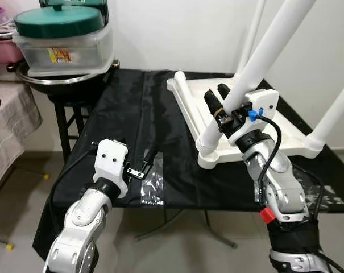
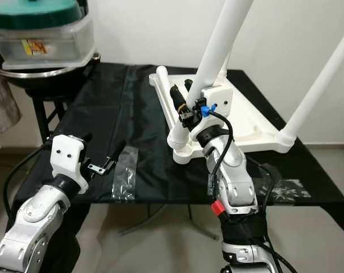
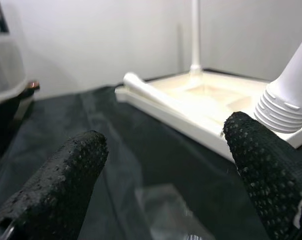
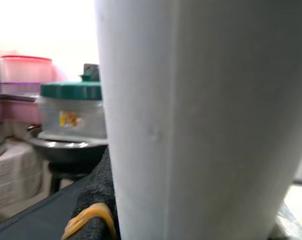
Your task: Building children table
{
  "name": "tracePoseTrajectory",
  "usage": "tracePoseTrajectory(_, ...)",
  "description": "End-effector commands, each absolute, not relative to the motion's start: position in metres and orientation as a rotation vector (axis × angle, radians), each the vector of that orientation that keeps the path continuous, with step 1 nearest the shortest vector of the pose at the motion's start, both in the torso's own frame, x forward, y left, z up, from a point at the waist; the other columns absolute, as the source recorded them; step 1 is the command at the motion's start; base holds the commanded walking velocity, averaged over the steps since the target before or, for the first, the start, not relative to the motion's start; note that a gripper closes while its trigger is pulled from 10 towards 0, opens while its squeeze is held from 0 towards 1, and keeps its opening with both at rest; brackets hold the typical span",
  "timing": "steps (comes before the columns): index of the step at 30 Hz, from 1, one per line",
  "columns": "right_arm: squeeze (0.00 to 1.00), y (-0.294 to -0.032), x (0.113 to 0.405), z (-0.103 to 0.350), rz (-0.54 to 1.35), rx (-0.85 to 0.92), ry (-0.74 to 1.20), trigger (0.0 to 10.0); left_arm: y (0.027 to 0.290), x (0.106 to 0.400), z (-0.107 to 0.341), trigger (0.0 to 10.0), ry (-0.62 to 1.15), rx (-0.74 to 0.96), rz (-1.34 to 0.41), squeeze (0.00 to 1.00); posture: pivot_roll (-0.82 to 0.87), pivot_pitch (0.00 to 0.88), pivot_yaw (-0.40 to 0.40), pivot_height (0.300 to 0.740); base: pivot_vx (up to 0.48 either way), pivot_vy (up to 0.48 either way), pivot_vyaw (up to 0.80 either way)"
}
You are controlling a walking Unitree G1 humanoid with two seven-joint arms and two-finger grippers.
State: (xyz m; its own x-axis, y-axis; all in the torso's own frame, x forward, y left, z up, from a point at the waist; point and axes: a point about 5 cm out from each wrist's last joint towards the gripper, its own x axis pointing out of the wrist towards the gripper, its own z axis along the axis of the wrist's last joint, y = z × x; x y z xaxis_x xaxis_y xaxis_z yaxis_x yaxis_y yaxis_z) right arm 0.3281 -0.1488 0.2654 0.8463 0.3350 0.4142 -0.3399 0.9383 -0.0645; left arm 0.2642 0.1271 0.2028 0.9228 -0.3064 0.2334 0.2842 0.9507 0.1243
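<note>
White plastic children's tabletop (image 1: 285,133) is seen lying upside down on the black cloth-covered table (image 1: 120,131), toward the 2 o'clock part of the surface, with its near corner socket (image 1: 208,157) close to the front edge. White tube legs are seen: 1 held in the air above the near corner (image 1: 257,62), leaning toward 1 o'clock, 1 standing at the right corner (image 1: 336,111), and 1 thin at the far side (image 1: 248,40). Another loose white tube leg (image 3: 146,89) is seen lying along the tabletop's far-left rim. Right gripper (image 1: 217,105) is clamped around the near-corner leg well above the tabletop, black fingers on either side of the tube; in the right wrist view the tube is pressed against a finger pad (image 4: 93,200). Left gripper (image 3: 160,185) is held well above the cloth at 7 o'clock, fingers spread wide with nothing between them, pointed toward the tabletop's near edge and the leg's ribbed threaded end (image 3: 285,107). Clear plastic bag (image 1: 152,185) is seen flat on the cloth just ahead of the left gripper. At 10 o'clock, a clear storage box with a dark green lid (image 1: 61,37) is seen sitting on a round metal tray (image 1: 52,79) on a black stand.
</note>
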Motion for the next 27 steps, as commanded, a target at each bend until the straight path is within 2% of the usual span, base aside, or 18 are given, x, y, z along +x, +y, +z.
tracePoseTrajectory(1,0.0,-0.15,0.327,0.272,0.344,-0.004,-0.45,10.0,0.127,0.264,0.207,10.0,-0.262,0.097,-0.305,0.0,0.07,0.037,-0.058,0.74,0.379,0.0,0.0)
tracePoseTrajectory(17,0.0,-0.152,0.327,0.282,0.344,-0.019,-0.465,10.0,0.129,0.266,0.206,10.0,-0.251,0.101,-0.305,0.0,0.06,0.038,-0.062,0.74,0.357,0.0,0.0)
tracePoseTrajectory(27,0.0,-0.148,0.337,0.294,0.432,0.02,-0.462,10.0,0.134,0.267,0.206,10.0,-0.228,0.091,-0.299,0.0,0.07,0.049,-0.07,0.74,0.0,0.0,0.0)
